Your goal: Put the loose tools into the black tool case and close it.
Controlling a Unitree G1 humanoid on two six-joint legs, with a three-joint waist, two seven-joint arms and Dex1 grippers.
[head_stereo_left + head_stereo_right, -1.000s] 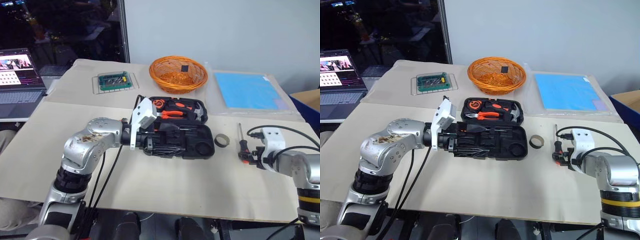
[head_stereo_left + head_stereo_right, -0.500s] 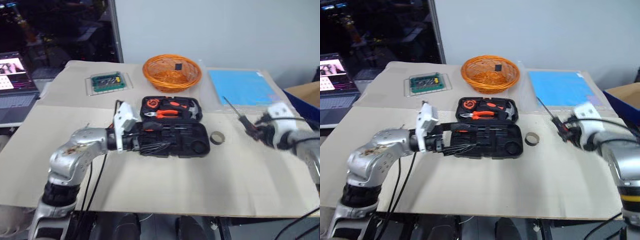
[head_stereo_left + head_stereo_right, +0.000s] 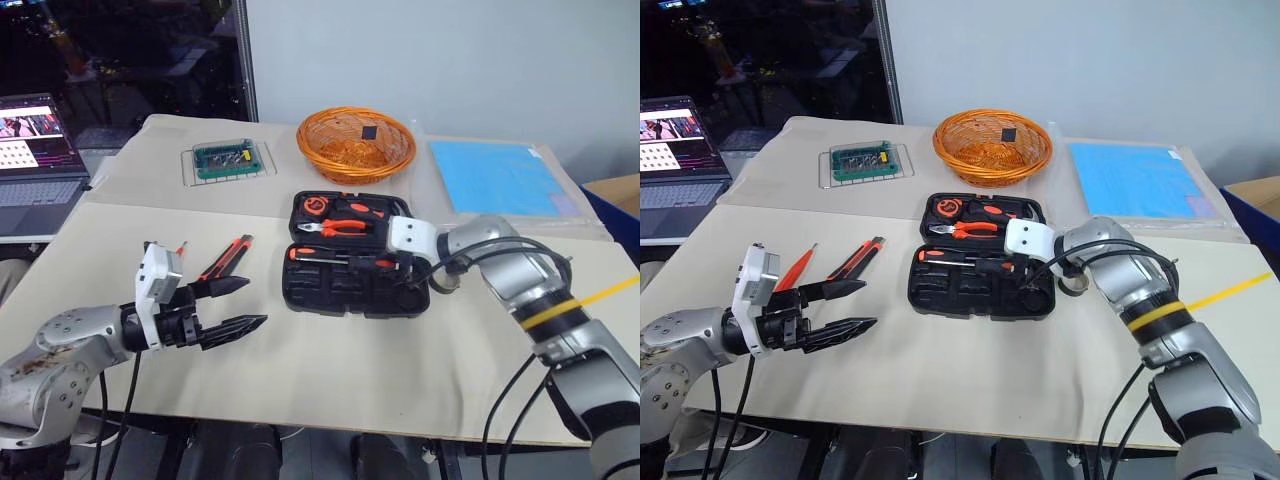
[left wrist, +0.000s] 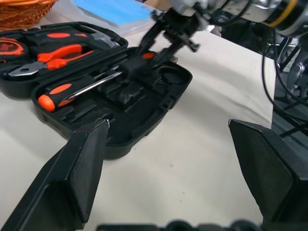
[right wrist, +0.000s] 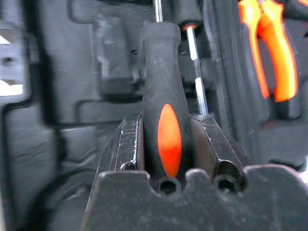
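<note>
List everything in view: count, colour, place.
black tool case: 1, black, open, table centre
screwdrivers: 3, orange-black; one in the case, one on the table left of it, one gripped over it
utility knife: 1, orange-black, left of case
tape roll: 1, greyish, right of case
pliers: 1, orange, in lid
tape measure: 1, orange-black, in lid
hammer: 1, orange handle, in lid
basket: 1, orange, behind case
blue sheet: 1, far right
green tray: 1, far left
laptop: 1, left edge
left gripper: fingers open
right gripper: fingers shut on screwdriver
</note>
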